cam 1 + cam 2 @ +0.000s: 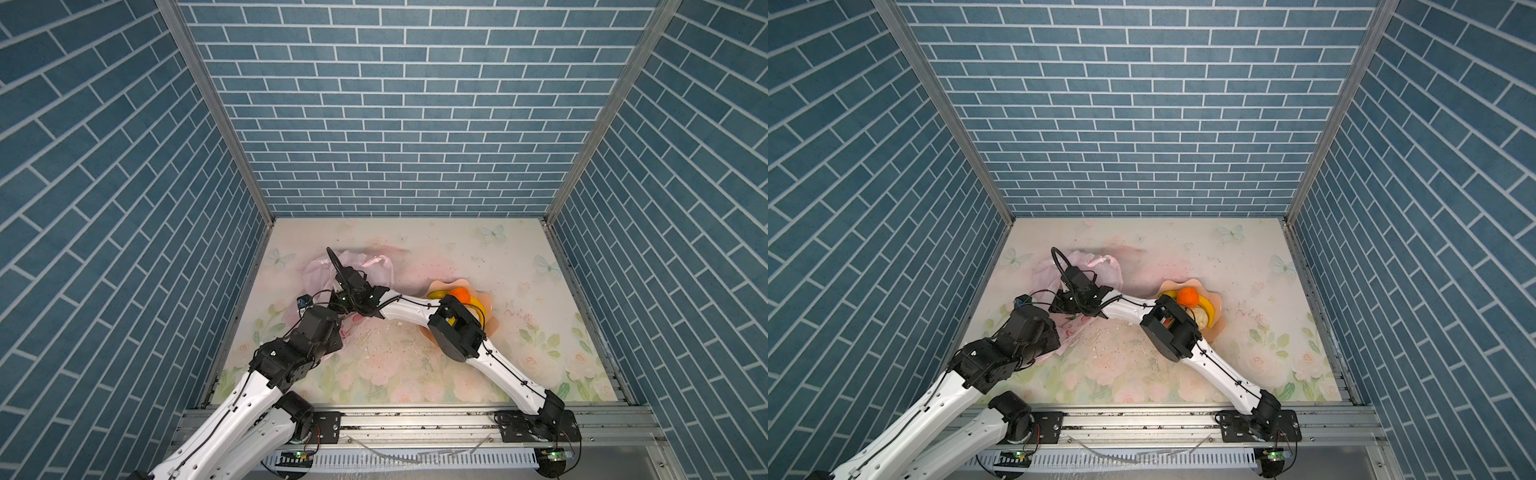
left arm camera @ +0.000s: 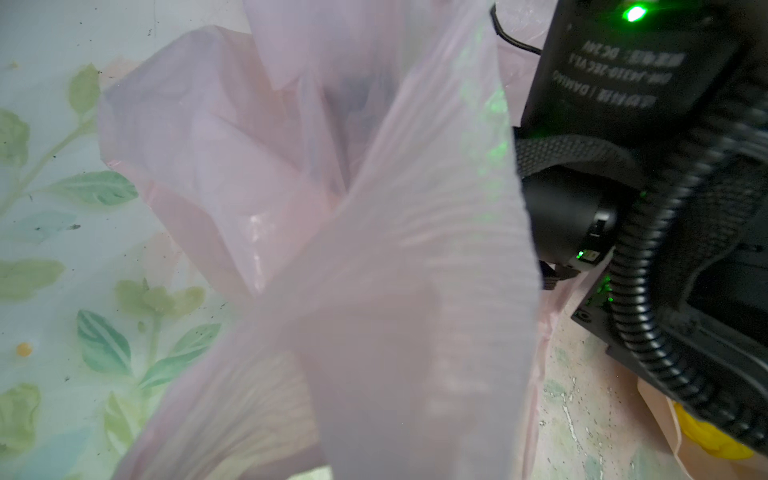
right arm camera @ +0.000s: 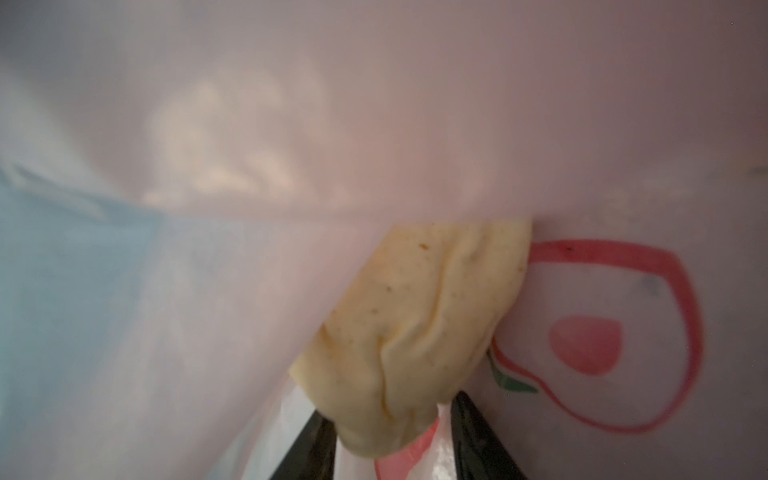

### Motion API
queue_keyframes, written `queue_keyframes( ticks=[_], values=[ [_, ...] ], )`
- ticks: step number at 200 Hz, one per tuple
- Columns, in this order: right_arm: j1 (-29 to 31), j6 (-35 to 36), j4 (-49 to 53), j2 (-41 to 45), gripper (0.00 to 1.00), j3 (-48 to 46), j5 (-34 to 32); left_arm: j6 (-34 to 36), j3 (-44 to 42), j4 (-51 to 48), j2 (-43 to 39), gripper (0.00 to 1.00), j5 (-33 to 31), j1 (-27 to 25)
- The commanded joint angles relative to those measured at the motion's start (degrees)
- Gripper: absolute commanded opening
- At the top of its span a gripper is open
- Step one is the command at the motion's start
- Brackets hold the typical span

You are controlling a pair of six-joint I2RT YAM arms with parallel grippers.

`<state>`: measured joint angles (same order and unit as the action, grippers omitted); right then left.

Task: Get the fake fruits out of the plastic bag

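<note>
The pink plastic bag (image 1: 320, 270) (image 1: 1050, 270) lies crumpled at the left of the floral table. In the left wrist view its film (image 2: 374, 249) fans up in pleats from my left gripper's jaws and hides them. My right arm reaches across, its wrist (image 1: 357, 297) over the bag mouth. Inside the bag (image 3: 374, 104), my right gripper (image 3: 390, 407) has a cream-white fake fruit (image 3: 415, 324) pinched between its black fingers (image 3: 316, 449). An orange fruit (image 1: 1187, 297), bananas (image 1: 1209, 312) and a cream fruit (image 1: 1201, 319) sit in a bowl.
The peach scalloped bowl (image 1: 440, 286) (image 1: 1173, 284) stands right of the bag, partly under my right arm's elbow (image 1: 453, 332). Blue brick-pattern walls enclose the table on three sides. An aluminium rail (image 1: 415, 419) runs along the front edge.
</note>
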<state>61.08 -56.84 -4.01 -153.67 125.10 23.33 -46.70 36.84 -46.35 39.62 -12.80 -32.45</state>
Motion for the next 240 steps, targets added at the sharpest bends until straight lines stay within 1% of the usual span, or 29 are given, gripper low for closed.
queue_keyframes(
  ticks=[1, 25, 64, 131, 135, 175, 186, 194, 204, 224, 240],
  values=[
    [-0.28, -1.33, -1.52, 0.2, 0.4, -1.03, -1.07, 0.43, -0.38, -2.31, -0.83, 0.0, -1.17, -0.31],
    [-0.54, -1.34, -2.22, 0.89, 0.32, -1.98, -1.18, 0.25, -0.25, -3.73, -1.68, 0.0, -2.5, -0.25],
    [-0.96, -1.04, -3.98, 2.9, 0.24, -4.62, -1.1, 0.2, -1.0, -5.11, -2.64, 0.0, -5.23, -0.18],
    [-2.02, 1.35, -7.48, 8.62, 0.19, -12.1, -1.7, 0.07, -3.42, -5.53, -2.74, 0.0, -10.14, -0.15],
    [-2.1, 1.42, -7.8, 9.0, 0.18, -12.58, -1.84, 0.04, -3.56, -5.54, -4.46, 0.0, -10.43, -0.13],
    [-2.46, 1.73, -9.26, 10.47, 0.17, -15.03, -2.01, 0.13, -4.82, -6.45, -9.25, 0.0, -12.8, -0.11],
    [-2.46, 1.65, -9.17, 10.01, 0.19, -14.15, -1.16, 0.48, -4.94, -6.31, -10.42, 0.0, -12.78, -0.13],
    [-2.38, 1.43, -9.25, 9.56, 0.24, -13.35, -0.48, 0.62, -4.96, -6.43, -11.23, 0.0, -12.67, -0.18],
    [-2.37, 1.08, -9.58, 9.19, 0.31, -12.81, 0.25, 0.64, -4.9, -6.72, -11.81, 0.0, -12.58, -0.14],
    [-2.2, 0.85, -9.73, 9.05, 0.5, -11.93, 1.02, 0.78, -4.91, -7.05, -12.27, 0.0, -12.24, -0.12],
    [-2.03, 0.85, -9.24, 8.57, 0.61, -10.59, 1.48, 1.31, -4.94, -6.18, -12.19, 0.0, -11.74, -0.18]
  ],
)
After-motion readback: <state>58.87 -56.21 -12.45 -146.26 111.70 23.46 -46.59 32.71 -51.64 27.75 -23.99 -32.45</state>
